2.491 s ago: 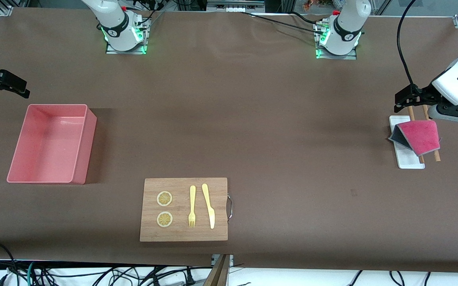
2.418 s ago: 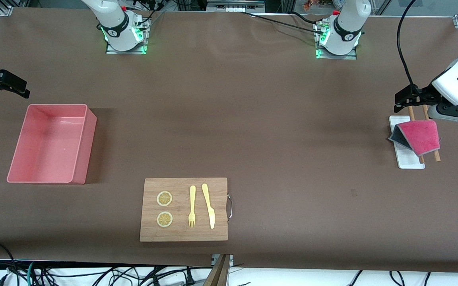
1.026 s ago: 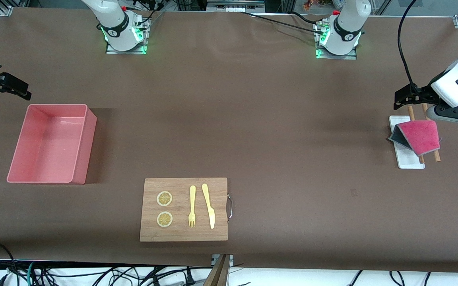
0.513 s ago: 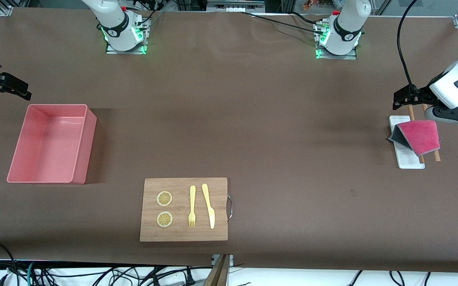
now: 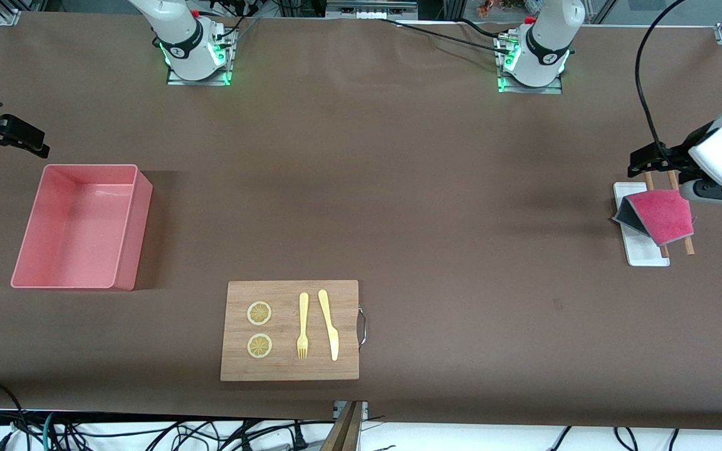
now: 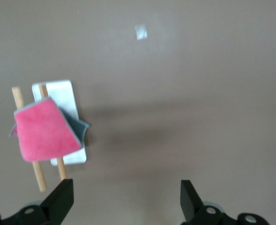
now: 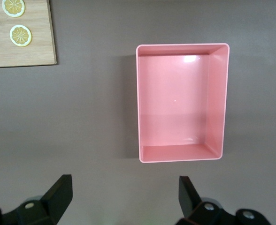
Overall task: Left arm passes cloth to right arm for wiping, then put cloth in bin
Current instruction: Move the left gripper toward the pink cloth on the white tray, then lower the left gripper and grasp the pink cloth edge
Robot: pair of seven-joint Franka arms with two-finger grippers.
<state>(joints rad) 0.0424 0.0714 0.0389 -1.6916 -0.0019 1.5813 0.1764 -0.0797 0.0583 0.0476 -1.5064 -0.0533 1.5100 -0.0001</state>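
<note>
The crimson-pink cloth [image 5: 663,215] with grey backing lies folded on two wooden sticks and a small white tray at the left arm's end of the table. It also shows in the left wrist view [image 6: 43,132]. My left gripper [image 5: 642,160] hovers open and empty over the table just beside the tray; its fingers [image 6: 60,202] stand wide apart. The pink bin [image 5: 79,225] stands empty at the right arm's end and shows in the right wrist view [image 7: 181,101]. My right gripper [image 5: 26,139] is open and empty in the air beside the bin, its fingers [image 7: 58,193] spread.
A wooden cutting board [image 5: 290,331] lies near the front camera with two lemon slices [image 5: 259,313], a yellow fork [image 5: 303,325] and a yellow knife [image 5: 329,324]. The small white tray [image 5: 643,250] and wooden sticks [image 5: 687,244] lie under the cloth.
My left gripper has shifted a little toward the left arm's end of the table, staying open above the tray. The right gripper and the cloth have stayed in place.
</note>
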